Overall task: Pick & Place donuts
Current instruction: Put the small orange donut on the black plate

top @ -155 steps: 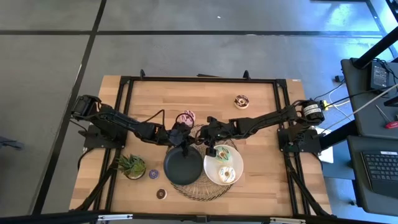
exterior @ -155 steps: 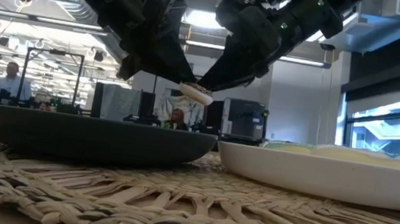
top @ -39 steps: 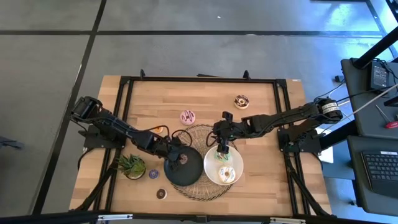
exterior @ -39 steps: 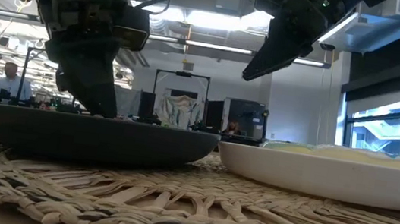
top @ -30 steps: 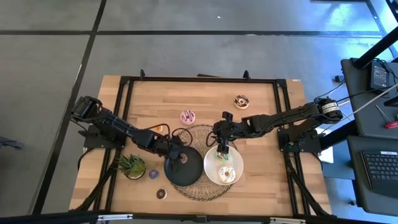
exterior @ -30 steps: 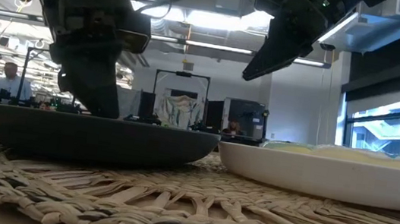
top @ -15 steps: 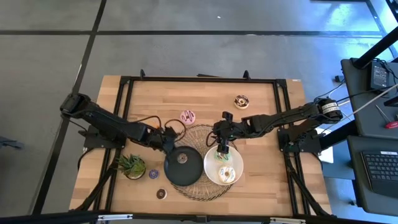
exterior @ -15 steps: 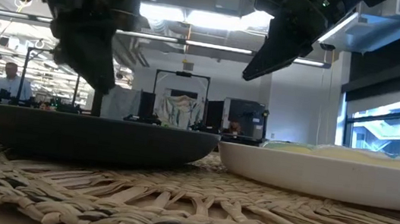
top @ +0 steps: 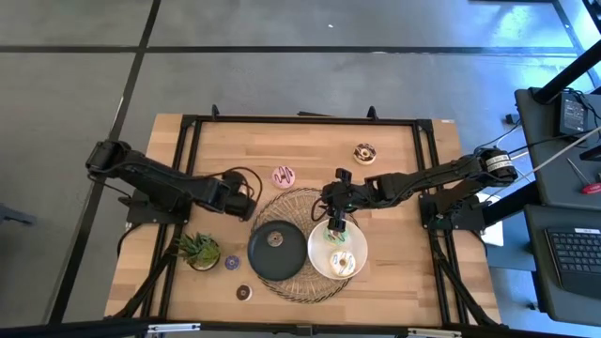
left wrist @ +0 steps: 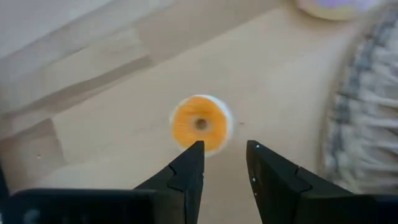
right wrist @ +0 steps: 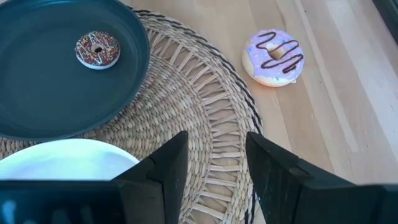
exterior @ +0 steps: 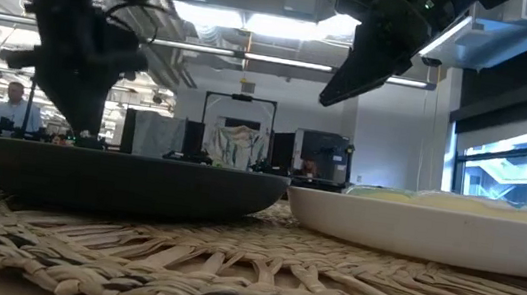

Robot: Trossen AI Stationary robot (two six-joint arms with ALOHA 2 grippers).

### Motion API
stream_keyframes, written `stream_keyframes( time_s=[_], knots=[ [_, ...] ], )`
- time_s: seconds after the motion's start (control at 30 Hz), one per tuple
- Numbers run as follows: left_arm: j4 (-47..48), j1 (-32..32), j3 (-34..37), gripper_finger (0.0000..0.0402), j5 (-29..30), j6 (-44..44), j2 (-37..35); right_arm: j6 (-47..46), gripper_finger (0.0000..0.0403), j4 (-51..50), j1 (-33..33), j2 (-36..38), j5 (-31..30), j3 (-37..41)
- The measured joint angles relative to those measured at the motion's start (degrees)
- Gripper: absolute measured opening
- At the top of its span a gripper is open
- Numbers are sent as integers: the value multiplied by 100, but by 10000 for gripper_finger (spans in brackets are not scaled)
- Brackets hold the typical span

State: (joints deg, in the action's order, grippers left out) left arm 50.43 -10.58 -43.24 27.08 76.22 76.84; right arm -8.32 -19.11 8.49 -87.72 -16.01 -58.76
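An orange mini donut (left wrist: 200,123) lies flat on the wood left of the woven mat. My left gripper (left wrist: 226,147) hangs open just above it, and neither finger touches it. In the high view my left gripper (top: 246,202) hides that donut. A brown mini donut (top: 274,239) lies in the black plate (top: 258,263). My right gripper (top: 335,222) waits open and empty over the far rim of the white plate (top: 319,268), where a green donut (top: 335,235) and a cream donut (top: 342,263) lie. The pink donut (top: 284,176) rests on the wood.
Both plates sit on a round woven mat (top: 305,286). A chocolate-and-white donut (top: 364,153) lies far right on the wood. A purple mini (top: 232,262) and a dark mini (top: 243,292) lie near the front left, beside a small potted plant (top: 199,250).
My left gripper has risen from the black plate and gone toward the table's left and far edges. It now hangs over the orange mini donut. The brown mini donut stays in the black plate, now uncovered.
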Motion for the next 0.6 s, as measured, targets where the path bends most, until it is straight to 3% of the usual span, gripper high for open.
stream_keyframes(
  time_s=[0.6],
  knots=[
    [-830, 776, 890, 107, -169, 261, 2, 0, 163, 4, 0, 0, 0, 0]
  ],
)
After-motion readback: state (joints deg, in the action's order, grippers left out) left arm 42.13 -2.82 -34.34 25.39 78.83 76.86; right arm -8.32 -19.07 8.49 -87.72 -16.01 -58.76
